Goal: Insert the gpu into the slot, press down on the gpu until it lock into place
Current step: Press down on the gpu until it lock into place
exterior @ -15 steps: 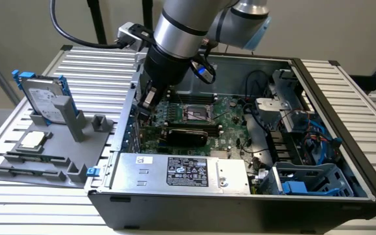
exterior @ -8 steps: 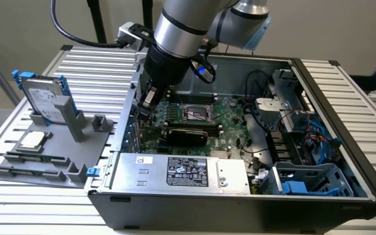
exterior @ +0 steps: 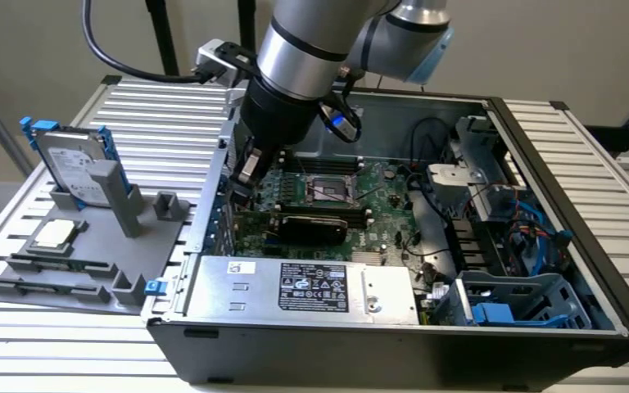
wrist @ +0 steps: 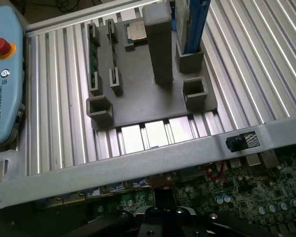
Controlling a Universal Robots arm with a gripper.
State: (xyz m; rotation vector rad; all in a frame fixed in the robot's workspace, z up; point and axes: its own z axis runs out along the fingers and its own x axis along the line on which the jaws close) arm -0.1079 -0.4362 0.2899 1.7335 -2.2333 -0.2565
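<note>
The gpu [exterior: 312, 221] is a black card standing edge-down on the green motherboard [exterior: 386, 217], level, just behind the silver power supply. The blue slot lies under it and is almost wholly hidden. My gripper [exterior: 242, 182] hangs inside the case by its wall on the exterior view's left. It is above and beside the card's near end and holds nothing I can make out. In the wrist view the gripper's dark body [wrist: 158, 222] sits over the motherboard's edge [wrist: 246, 197], just inside the case wall [wrist: 138, 163].
The silver power-supply box [exterior: 304, 286] fills the case front and the CPU socket [exterior: 326, 188] lies behind the card. A blue drive cage [exterior: 511, 304] and cables are on the exterior view's right. A grey fixture [exterior: 85, 246] with a hard drive [exterior: 74, 164] stands outside; a teach pendant [wrist: 5, 74] lies nearby.
</note>
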